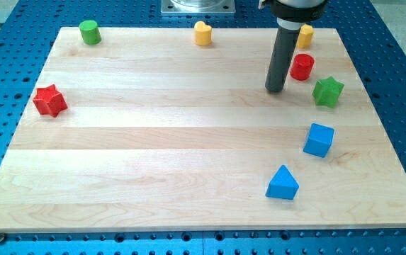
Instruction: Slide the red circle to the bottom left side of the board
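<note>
The red circle (302, 66) stands near the view's upper right of the wooden board (153, 156). My tip (275, 90) rests on the board just left of and slightly below the red circle, a small gap apart from it. The dark rod rises from the tip toward the view's top. The bottom left of the board lies far from the red circle.
A green star (327, 91) sits right of and below the red circle. A yellow block (305, 35) is above it, partly behind the rod. A yellow heart (203, 33), green cylinder (89, 32), red star (49, 100), blue cube (319, 139) and blue triangle (282, 183) also lie on the board.
</note>
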